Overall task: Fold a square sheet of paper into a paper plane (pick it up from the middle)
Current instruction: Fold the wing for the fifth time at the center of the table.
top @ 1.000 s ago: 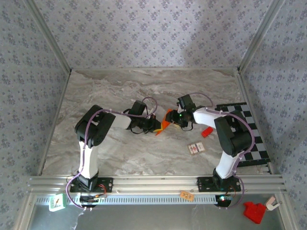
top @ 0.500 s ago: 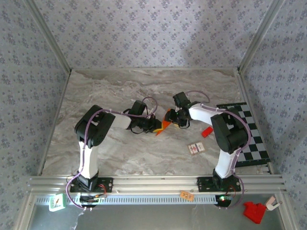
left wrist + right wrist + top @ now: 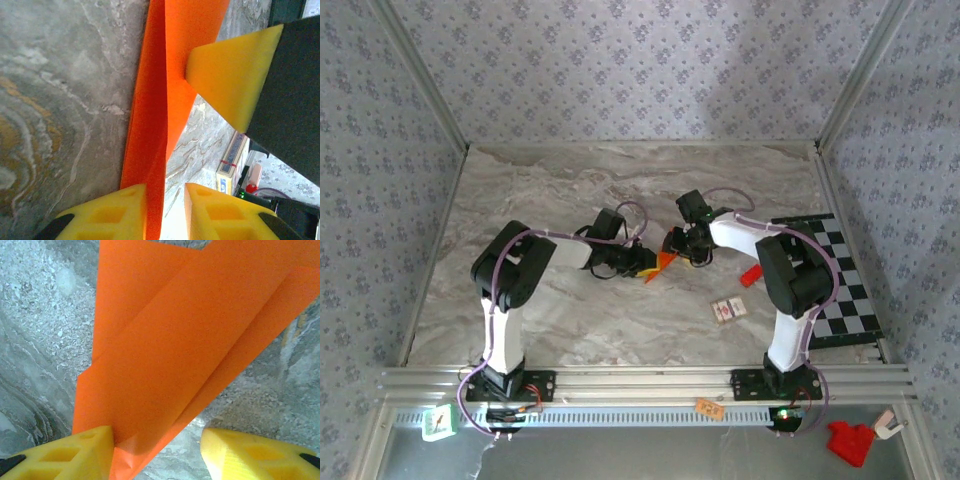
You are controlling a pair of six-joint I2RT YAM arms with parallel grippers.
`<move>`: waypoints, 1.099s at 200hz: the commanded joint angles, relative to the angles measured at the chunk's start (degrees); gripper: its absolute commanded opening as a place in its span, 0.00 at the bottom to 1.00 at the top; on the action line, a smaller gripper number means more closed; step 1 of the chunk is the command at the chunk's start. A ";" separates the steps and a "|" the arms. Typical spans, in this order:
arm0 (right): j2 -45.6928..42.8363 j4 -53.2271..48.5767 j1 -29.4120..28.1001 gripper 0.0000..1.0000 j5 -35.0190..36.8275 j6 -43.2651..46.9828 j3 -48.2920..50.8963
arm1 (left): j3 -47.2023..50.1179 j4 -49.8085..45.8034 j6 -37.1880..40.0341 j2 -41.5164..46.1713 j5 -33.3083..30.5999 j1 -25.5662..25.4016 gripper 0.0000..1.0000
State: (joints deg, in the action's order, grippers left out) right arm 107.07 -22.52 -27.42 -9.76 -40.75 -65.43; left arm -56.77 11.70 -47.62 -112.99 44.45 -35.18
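Two yellow left fingers (image 3: 107,215) stand a little apart, and the sheet of paper (image 3: 150,120) runs edge-on up between them. It lies against one pad and a slim gap shows beside the other, so they look loose on it rather than pinching it.

Just past their tips, one pad of the right fingers (image 3: 227,70) meets the paper's face from the opposite side. Seen from the right wrist, those fingers are spread wide. A lower corner of the paper touches one, and the other sits well clear with bare table (image 3: 35,315) in the gap, so they hold nothing.

The paper itself is bright orange, already creased into a long pointed shape with overlapping flaps. It stands on edge just above the table, between the two sets of fingers.

Out beyond the right fingers lie a small red block (image 3: 751,275) and a little flat box, well apart from the paper. A checkered board (image 3: 840,275) sits farther off at the table's side.

I judge the folding is partway along: the nose and centre crease are in, but it is not yet a finished dart. With neither side gripping, thin paper like this could flop or slide. The next move calls for one set of fingers to close firmly on the centre crease, so the other can press the next flap flat along its line.
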 commanded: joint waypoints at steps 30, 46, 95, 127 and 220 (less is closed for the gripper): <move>6.57 -3.81 -0.03 0.57 5.00 -1.14 2.52 | 0.52 -6.41 5.96 5.18 -4.12 0.35 0.32; 6.75 -4.02 -0.03 0.57 5.05 -1.34 2.33 | 0.43 -7.34 6.94 5.74 -5.24 0.08 0.34; 7.59 -4.53 0.03 0.58 4.92 -1.87 1.97 | -2.29 -13.63 11.98 6.28 -11.98 -2.78 0.38; 8.11 -4.68 0.08 0.57 4.66 -2.22 1.88 | -3.90 -16.90 14.28 5.79 -15.22 -3.88 0.38; 9.24 -5.41 0.14 0.56 4.81 -2.41 1.68 | -5.82 -21.80 15.15 3.06 -17.25 -4.37 0.25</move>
State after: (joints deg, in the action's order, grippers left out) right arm 108.99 -24.71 -27.53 -9.19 -42.63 -67.35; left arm -60.84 -6.90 -33.45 -108.55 28.16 -39.40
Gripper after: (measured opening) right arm 0.564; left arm 0.264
